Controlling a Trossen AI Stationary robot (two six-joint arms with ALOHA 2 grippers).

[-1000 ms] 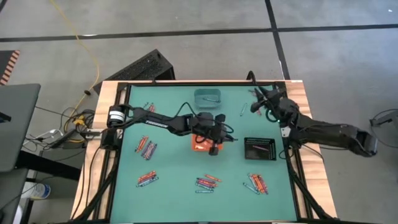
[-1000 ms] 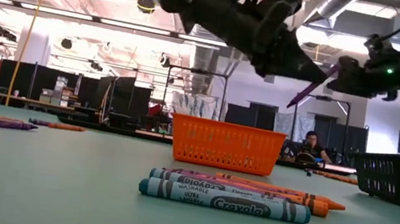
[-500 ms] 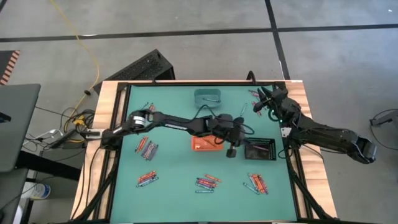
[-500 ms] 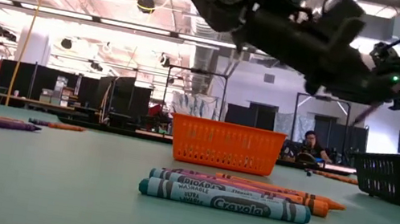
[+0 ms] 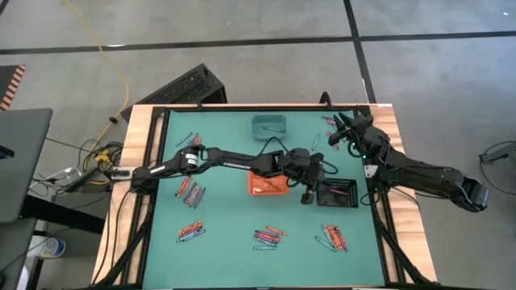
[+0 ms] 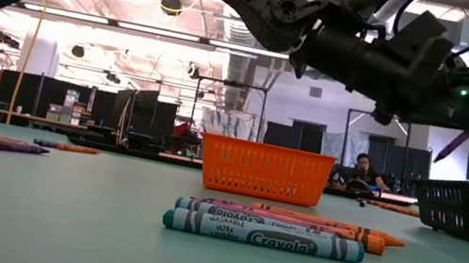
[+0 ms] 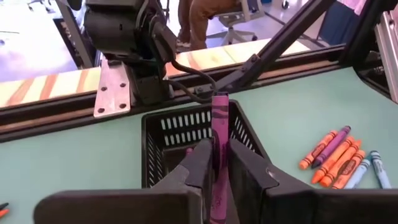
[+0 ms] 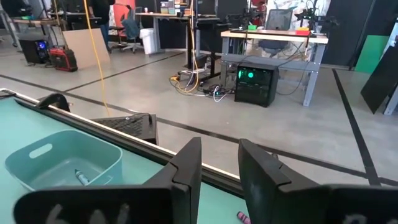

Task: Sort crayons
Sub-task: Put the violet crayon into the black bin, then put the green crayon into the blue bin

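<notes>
The left hand (image 7: 214,163) had swung right from the orange tray (image 5: 266,184) to the black tray (image 7: 186,134). Its fingers, barely parted, pinched a purple crayon (image 7: 218,149) above it, presumably for dropping. The right hand (image 8: 217,163) waited, open and empty.

The purple crayon (image 7: 218,162) runs off the frame's bottom edge — black tray (image 7: 163,142) contents mostly hidden, maybe one crayon.

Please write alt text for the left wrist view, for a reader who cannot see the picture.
The left gripper holds a purple crayon upright between its two dark fingers, right in front of a black basket on the green table. A small group of orange, purple and blue crayons lies on the table to one side.
</notes>
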